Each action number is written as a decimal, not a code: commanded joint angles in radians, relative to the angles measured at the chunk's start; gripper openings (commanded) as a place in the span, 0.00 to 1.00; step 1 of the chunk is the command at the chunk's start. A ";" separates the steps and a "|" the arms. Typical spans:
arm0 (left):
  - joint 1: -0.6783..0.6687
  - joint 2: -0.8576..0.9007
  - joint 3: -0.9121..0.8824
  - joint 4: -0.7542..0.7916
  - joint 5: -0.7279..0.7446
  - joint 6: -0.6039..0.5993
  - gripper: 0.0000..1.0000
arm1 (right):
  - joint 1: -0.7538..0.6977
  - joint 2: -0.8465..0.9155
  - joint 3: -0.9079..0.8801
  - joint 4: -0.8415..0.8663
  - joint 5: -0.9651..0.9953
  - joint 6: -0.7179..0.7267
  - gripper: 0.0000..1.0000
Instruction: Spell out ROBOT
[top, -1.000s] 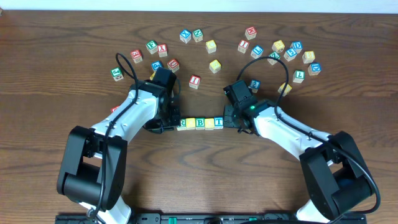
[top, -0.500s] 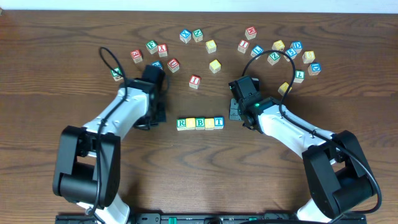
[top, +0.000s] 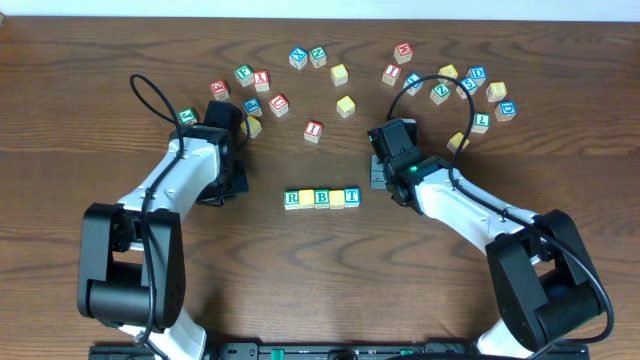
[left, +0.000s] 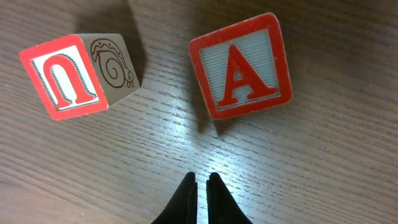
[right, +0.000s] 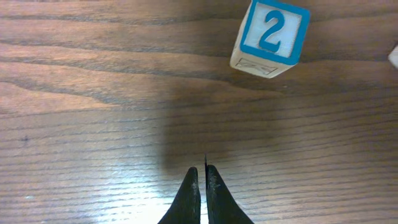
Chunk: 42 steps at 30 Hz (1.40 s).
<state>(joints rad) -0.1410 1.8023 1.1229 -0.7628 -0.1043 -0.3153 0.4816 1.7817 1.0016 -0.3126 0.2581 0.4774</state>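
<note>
I log the cube row (top: 321, 198) on the bench (top: 320, 285), reading R, yellow, B, yellow, T. Left claw (left: 200, 185) sits left of the row and right claw (right: 203, 177) just right of it, both pinched together and empty.

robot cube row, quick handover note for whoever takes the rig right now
Left gripper: shut, empty, near the red A cube.
Right gripper: shut, empty, near the blue 2 cube.
Row between the arms: R, yellow, B, yellow, T, side by side, clear of both grippers.
Done: all five placed.
Left: likely nothing; the yellow tops show no O.
</note>
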 joint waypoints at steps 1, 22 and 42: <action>0.002 -0.022 0.022 -0.007 -0.021 0.015 0.08 | -0.017 -0.026 0.016 0.004 0.039 -0.019 0.01; 0.002 -0.022 0.022 -0.012 -0.021 0.015 0.08 | -0.044 -0.026 0.016 -0.047 -0.085 -0.003 0.01; 0.002 -0.022 0.022 -0.068 -0.020 0.015 0.08 | -0.005 -0.026 0.016 -0.228 -0.347 0.061 0.01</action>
<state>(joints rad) -0.1410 1.8023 1.1229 -0.8185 -0.1112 -0.3134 0.4522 1.7817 1.0035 -0.5339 -0.0380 0.5156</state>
